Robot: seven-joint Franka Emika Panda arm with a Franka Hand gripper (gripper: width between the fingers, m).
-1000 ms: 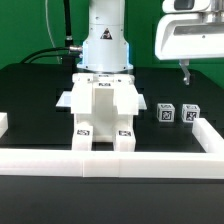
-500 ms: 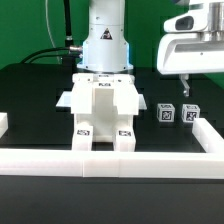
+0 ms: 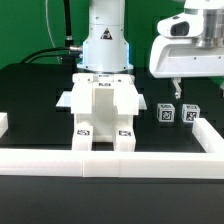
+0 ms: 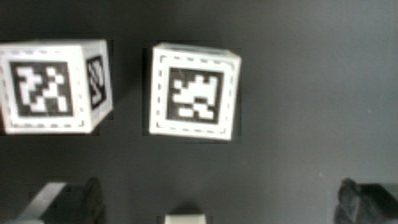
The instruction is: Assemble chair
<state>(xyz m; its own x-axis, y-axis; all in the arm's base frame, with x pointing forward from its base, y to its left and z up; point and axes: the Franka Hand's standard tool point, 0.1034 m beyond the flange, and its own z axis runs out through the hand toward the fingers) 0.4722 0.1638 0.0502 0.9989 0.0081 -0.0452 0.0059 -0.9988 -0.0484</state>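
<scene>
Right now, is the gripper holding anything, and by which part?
Nothing held. The gripper is open above the tagged blocks, fingers spread with no part between them.

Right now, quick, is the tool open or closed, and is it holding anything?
Tool: open, fingers spread wide, holding nothing.

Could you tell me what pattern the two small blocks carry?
The small blocks are white with black marker tags; clearest in wrist view.
</scene>
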